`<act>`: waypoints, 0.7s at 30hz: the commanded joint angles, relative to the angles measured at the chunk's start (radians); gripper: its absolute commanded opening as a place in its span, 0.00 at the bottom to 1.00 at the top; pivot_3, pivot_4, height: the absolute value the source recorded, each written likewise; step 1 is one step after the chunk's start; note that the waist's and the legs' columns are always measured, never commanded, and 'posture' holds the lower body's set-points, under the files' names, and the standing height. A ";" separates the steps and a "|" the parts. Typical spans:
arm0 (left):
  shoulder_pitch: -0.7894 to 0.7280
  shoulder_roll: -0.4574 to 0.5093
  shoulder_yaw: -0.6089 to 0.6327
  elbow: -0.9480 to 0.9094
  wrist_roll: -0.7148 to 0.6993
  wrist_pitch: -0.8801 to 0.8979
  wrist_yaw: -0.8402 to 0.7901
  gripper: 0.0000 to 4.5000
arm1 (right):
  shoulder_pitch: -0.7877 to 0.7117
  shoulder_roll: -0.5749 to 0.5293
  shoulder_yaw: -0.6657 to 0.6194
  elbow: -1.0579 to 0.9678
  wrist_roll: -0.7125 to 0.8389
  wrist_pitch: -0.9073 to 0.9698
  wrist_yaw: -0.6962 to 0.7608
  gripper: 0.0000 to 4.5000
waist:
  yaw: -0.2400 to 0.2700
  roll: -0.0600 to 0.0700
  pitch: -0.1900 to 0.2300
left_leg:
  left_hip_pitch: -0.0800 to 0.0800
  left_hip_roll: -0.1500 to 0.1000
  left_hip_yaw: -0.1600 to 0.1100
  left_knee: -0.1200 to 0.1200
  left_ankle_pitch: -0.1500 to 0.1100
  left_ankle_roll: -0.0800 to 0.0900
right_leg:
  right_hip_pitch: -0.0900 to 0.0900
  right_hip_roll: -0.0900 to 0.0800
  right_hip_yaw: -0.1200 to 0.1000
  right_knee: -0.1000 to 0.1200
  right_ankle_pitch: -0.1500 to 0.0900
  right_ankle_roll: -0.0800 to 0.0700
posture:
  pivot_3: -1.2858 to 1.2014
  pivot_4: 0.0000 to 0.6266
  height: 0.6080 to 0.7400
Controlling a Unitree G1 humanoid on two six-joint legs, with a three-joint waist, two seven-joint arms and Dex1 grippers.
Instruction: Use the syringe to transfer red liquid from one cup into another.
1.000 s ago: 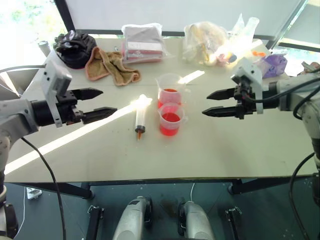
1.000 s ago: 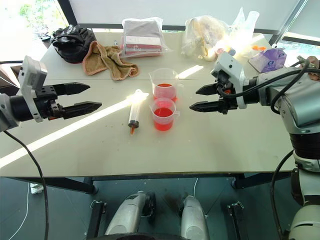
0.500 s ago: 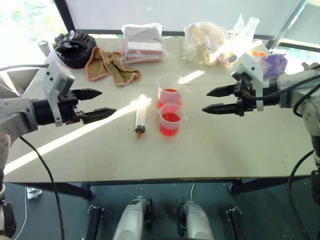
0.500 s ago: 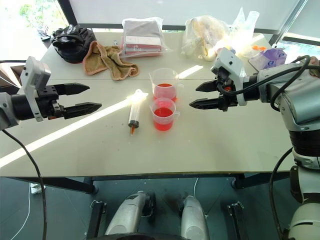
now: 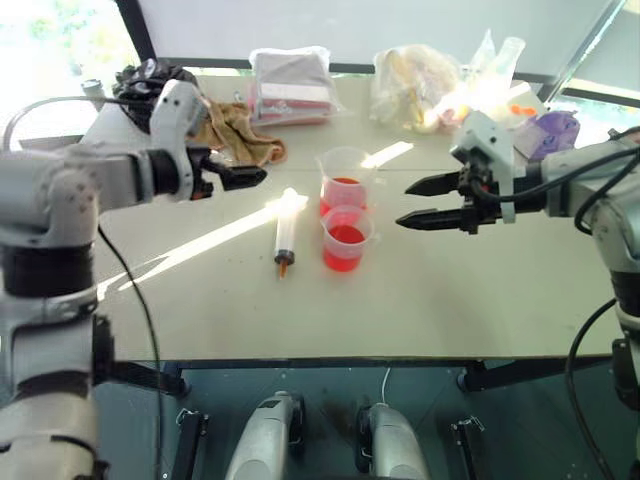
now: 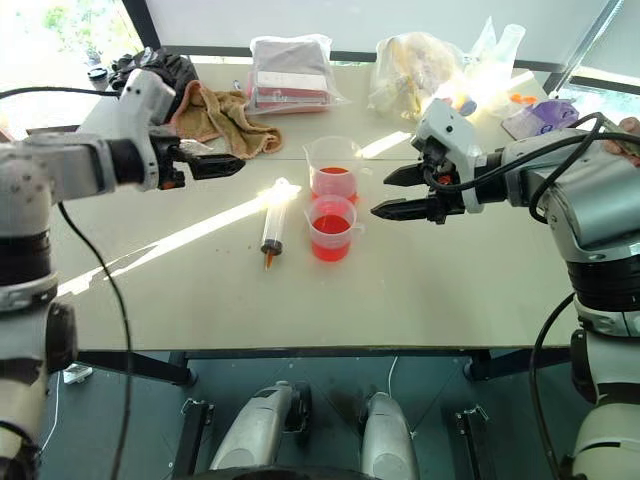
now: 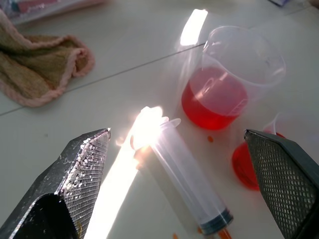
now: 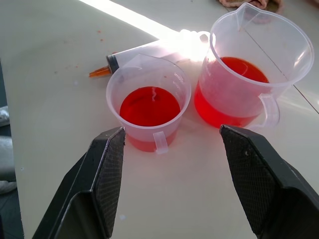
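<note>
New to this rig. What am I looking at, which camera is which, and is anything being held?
It's a humanoid robot with two arms, each ending in a two-fingered black gripper. The two wide pictures come from a stereo camera on its head, looking down over a table. The two close-ups come from cameras on each wrist, looking along that gripper's fingers.

On the table: the syringe lying flat, a taller cup and a shorter cup beside it, both holding red liquid. Further back lie a towel and some bags.

Nothing is held. The left gripper hangs open above the syringe; the right gripper is open, beside the cups.
</note>
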 commanded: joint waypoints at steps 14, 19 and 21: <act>-0.338 -0.351 0.051 0.385 0.333 0.189 0.394 0.99 | 0.010 0.004 -0.036 -0.046 0.012 0.002 -0.052 0.70 | -0.008 -0.001 0.000 | 0.001 0.000 0.000 0.000 0.000 0.000 | 0.000 0.000 0.000 0.001 0.000 0.001 | 0.52 0.24 1.00; -0.441 -0.495 0.290 0.584 0.513 0.189 0.643 0.99 | 0.014 0.002 -0.027 -0.048 0.006 -0.004 -0.051 0.70 | -0.007 -0.002 0.001 | 0.000 0.000 0.000 0.000 0.000 0.000 | 0.000 -0.001 0.000 0.000 0.000 0.001 | 0.52 0.24 1.00; -0.465 -0.537 0.381 0.645 0.553 0.176 0.710 0.99 | 0.012 0.003 -0.023 -0.046 0.005 -0.004 -0.051 0.70 | -0.009 -0.002 0.001 | 0.000 0.000 0.000 0.000 0.000 0.000 | 0.000 -0.001 0.000 0.000 0.000 0.001 | 0.52 0.24 1.00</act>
